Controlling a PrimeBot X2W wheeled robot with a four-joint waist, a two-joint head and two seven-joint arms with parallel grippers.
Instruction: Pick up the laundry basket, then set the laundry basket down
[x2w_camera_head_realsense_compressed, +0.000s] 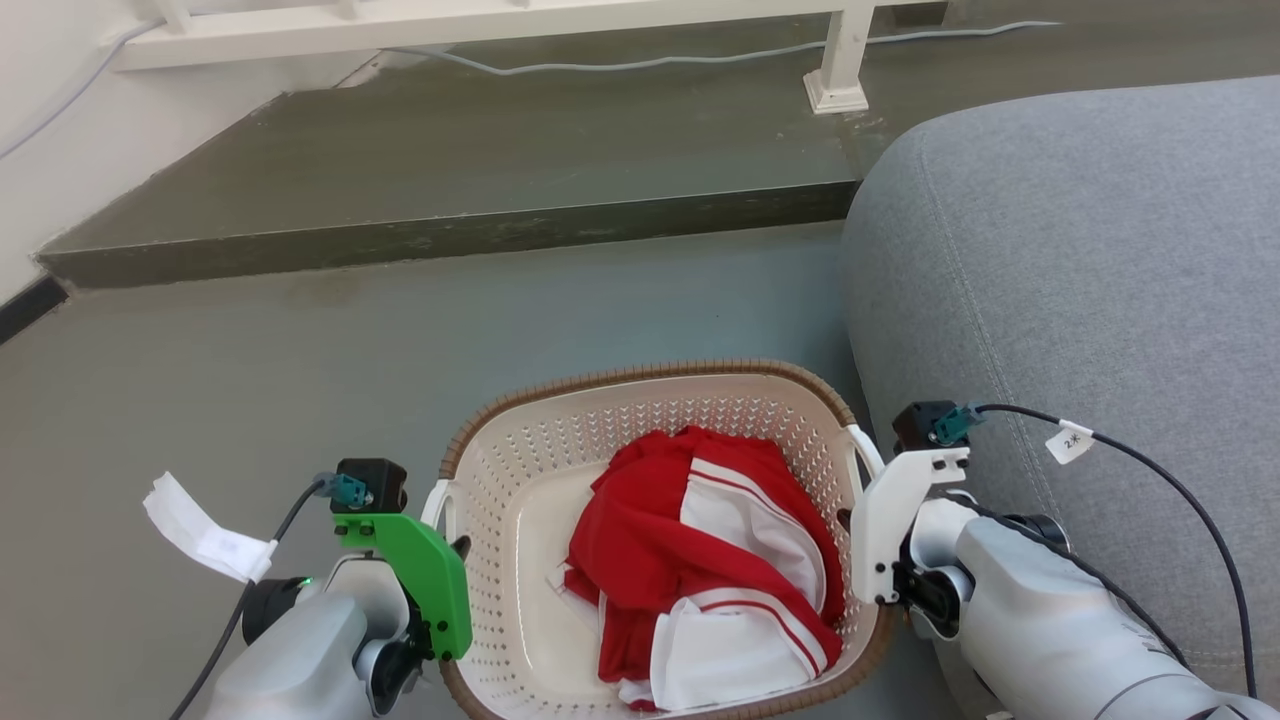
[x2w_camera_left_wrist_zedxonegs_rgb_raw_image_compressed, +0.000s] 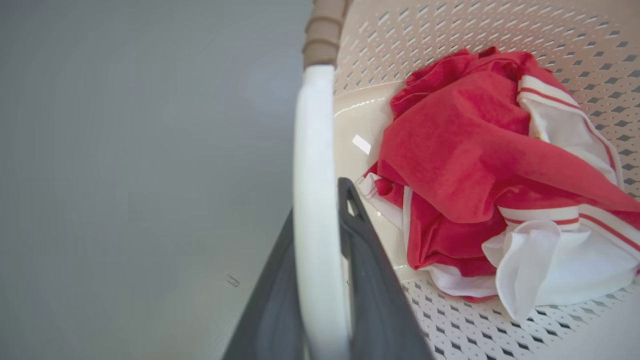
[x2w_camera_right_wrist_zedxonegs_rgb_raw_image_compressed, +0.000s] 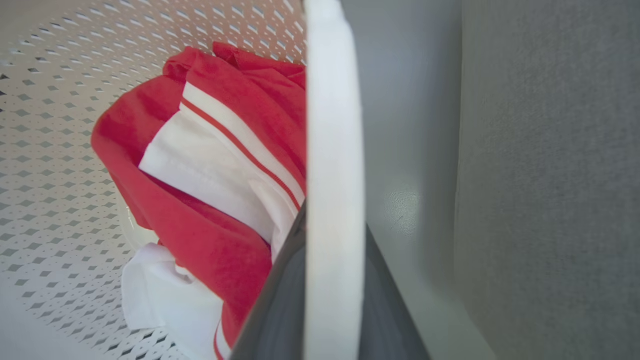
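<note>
- Left forearm: smooth pale grey shell with a small green light.
- Green bracket at the left wrist, dotted with small dark screws.
- On it, a black camera block with a teal plug.
- Left cable: black, carrying a white paper tag.
- Right forearm: the same pale grey.
- White bracket at the right wrist, under a black block and a teal connector.
- Right cable: black, with a small white label bearing dark writing.
- Left pincer and right pincer: long, dark grey, tapering fingers.

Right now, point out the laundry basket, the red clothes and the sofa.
laundry basket (x2w_camera_head_realsense_compressed: 650, 370), head view, far brown rim.
red clothes (x2w_camera_head_realsense_compressed: 630, 530), head view, red middle fold.
sofa (x2w_camera_head_realsense_compressed: 1080, 250), head view, grey cushion top.
</note>
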